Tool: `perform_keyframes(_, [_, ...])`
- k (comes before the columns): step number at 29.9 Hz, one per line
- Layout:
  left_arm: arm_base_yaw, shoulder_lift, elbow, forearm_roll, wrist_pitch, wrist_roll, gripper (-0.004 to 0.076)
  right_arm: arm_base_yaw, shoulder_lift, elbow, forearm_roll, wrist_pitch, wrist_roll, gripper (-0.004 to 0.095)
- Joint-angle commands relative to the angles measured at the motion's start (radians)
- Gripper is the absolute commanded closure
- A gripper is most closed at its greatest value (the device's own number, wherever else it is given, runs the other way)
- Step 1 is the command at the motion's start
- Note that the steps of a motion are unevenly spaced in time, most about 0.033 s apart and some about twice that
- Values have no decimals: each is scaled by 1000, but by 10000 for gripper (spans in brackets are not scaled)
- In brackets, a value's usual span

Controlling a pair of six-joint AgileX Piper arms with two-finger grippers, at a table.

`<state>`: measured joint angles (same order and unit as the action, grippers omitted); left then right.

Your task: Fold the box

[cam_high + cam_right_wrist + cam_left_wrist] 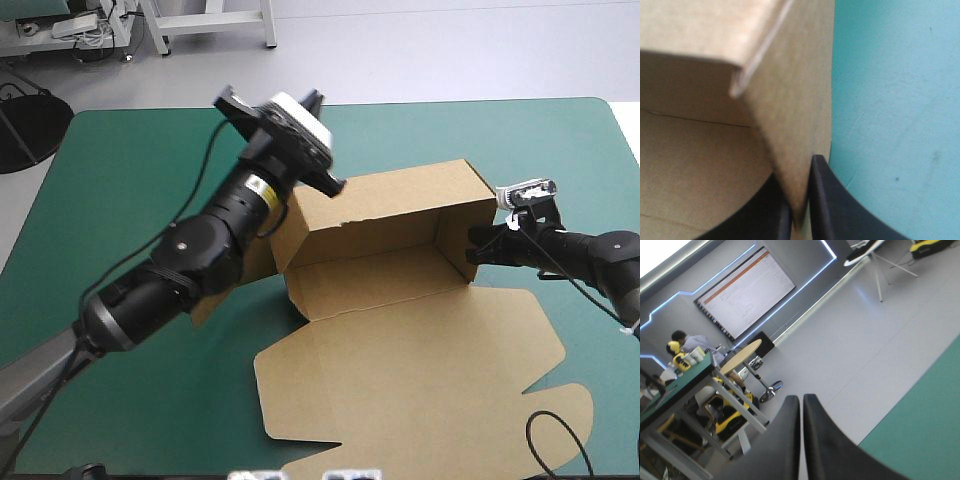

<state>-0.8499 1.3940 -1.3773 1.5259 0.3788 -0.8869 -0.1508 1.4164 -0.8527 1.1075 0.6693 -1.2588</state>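
The brown box (385, 275) stands in the middle of the table with its back wall and end walls raised. Its lid (420, 370) lies flat toward the front edge. My right gripper (478, 243) is at the box's right end wall, one finger inside and one outside. In the right wrist view the gripper (799, 180) is shut on that brown wall (795, 100). My left arm (250, 195) is raised over the box's left end. Its gripper (801, 398) is shut on nothing and points out over the table's far edge, clear of the board.
The teal-green cover (480, 130) lies bare beyond the box and to its right (890, 100). A brown flap (203, 308) of the box shows under my left arm. The lid's flaps reach close to the table's front edge.
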Motion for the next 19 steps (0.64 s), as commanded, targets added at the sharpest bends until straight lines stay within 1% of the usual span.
perform_keyframes(1, [160,-64,-47,-107,-96,-21,719,0,-18,-26,4,47,61,907])
perform_keyframes(3, [255,-73,-47,-205,-144,-21,719,0,-18,-41,-28,47,89,906])
perform_keyframes(6, [403,-74,-47,-361,-190,-21,719,0,-18,-82,-109,59,183,907])
perform_keyframes(11, [590,-74,-43,-557,-187,31,719,0,-18,-171,-206,104,311,906])
perform_keyframes(14, [659,-74,-37,-722,-141,155,719,0,-18,-237,-235,145,381,906])
perform_keyframes(16, [688,-74,-37,-832,-81,274,719,2,-18,-290,-262,171,441,906])
perform_keyframes(19, [722,-74,-36,-1003,9,483,719,42,-18,-380,-368,195,563,906])
